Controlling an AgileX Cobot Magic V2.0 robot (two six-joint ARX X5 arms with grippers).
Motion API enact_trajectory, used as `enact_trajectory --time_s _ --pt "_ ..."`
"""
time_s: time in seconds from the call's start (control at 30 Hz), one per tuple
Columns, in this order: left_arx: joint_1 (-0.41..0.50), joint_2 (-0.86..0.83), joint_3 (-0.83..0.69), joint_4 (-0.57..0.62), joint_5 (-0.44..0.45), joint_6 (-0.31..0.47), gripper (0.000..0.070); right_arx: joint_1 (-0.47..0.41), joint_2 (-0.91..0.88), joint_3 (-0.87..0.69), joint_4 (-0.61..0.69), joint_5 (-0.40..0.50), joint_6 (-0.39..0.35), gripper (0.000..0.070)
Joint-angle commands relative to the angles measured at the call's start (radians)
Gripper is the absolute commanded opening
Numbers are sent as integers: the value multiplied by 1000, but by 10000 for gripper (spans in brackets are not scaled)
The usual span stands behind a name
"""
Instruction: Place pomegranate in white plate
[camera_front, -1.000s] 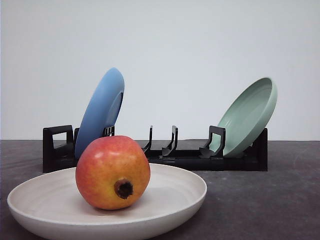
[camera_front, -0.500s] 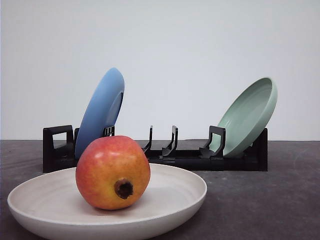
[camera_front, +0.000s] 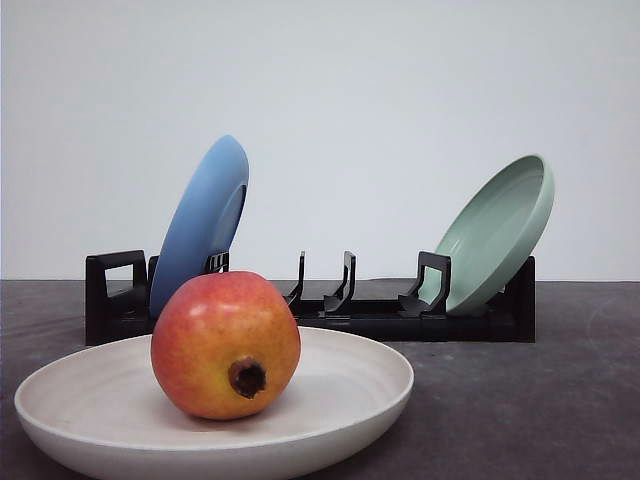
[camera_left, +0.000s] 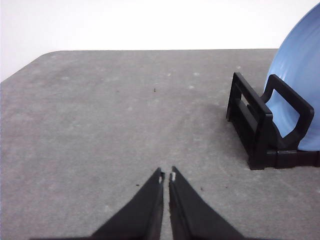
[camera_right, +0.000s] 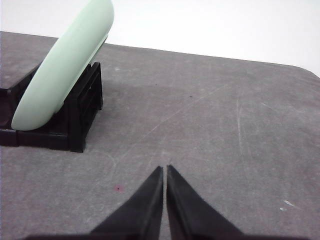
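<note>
Red shading to yellow-orange, the pomegranate (camera_front: 226, 344) sits inside the white plate (camera_front: 340, 405), nearest the front camera, resting on the plate's shallow floor with its dark calyx turned toward the viewer; judged from this, the placing looks done. Neither pincer touches the fruit. In the left wrist view, the left pincer (camera_left: 166, 176) has its two black tips closed together with nothing between them, hovering over bare grey tabletop (camera_left: 100, 125); beyond it and off to one side stands the end of a black dish rack (camera_left: 260, 125) with the blue plate (camera_left: 297, 75) leaning in it. In the right wrist view, the right pincer (camera_right: 164, 170) is likewise pressed closed and empty above the tabletop, the mint-green plate (camera_right: 65, 70) propped in the rack's other end farther off. Which arm is nearer the fruit cannot be told, since neither wrist view includes it.
</note>
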Motion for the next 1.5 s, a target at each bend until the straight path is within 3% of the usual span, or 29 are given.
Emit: enact_trajectory --time_s 0.0,1.47 --pt "-1 -1 -10 -4 -2 -8 0 2 -1 -4 10 0 10 4" --pt "-1 -1 -10 -4 -2 -8 0 2 -1 -4 10 0 10 4"
